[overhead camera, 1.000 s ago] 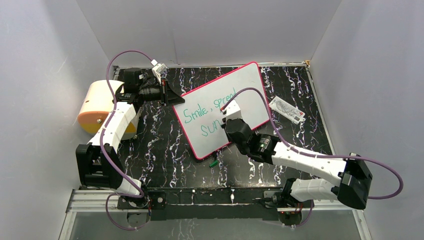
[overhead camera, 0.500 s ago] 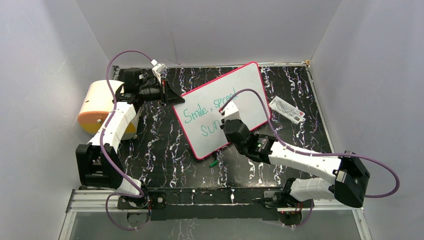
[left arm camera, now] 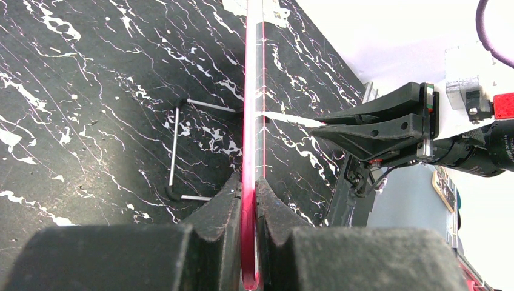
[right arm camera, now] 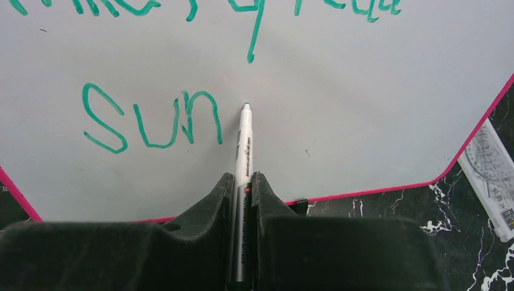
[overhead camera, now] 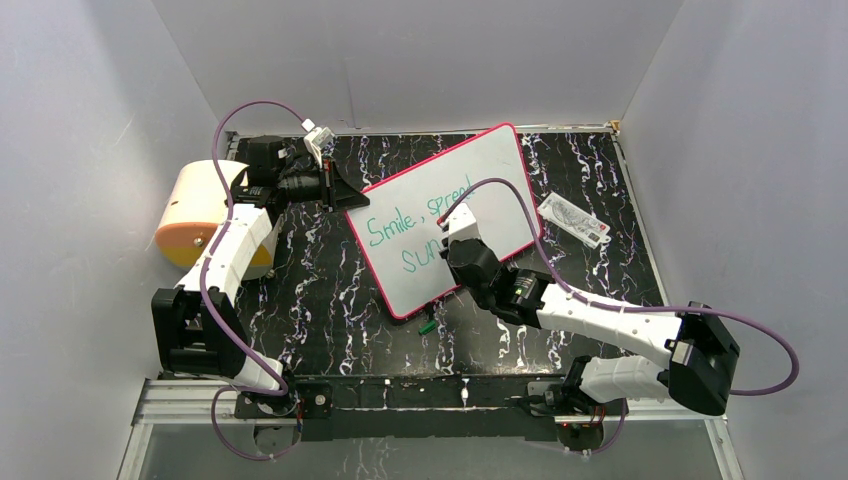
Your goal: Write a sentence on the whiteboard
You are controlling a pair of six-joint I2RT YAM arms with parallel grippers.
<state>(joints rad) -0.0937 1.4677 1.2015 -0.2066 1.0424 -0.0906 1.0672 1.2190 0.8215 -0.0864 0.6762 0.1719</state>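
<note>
In the top view, the whiteboard (overhead camera: 490,170) is seen propped up askew over the dark marbled table (overhead camera: 320,290), toward the back. The sentence (overhead camera: 412,228) is found unfinished: "Smile, spread" above, "sun" below. The left gripper (overhead camera: 342,196) is set at the board's left corner, and the right gripper (overhead camera: 450,228) is poised over the second line.

In the left wrist view, the left gripper (left arm camera: 249,189) is clamped on the pink-red rim of the whiteboard (left arm camera: 250,85), which is shown edge-on. A firm hold is called for here, so that the board is not shoved about under the strokes.

In the right wrist view, the right gripper (right arm camera: 243,182) is closed on the marker (right arm camera: 245,142), whose tip is placed just right of the "n" of the sentence (right arm camera: 151,118). Contact cannot be settled from this view. The next letter is best begun close beside the "n", matched in height and baseline, with light, even pressure. Since the rim of the whiteboard (right arm camera: 363,85) slants inward at the right, compact letters are advised.
</note>
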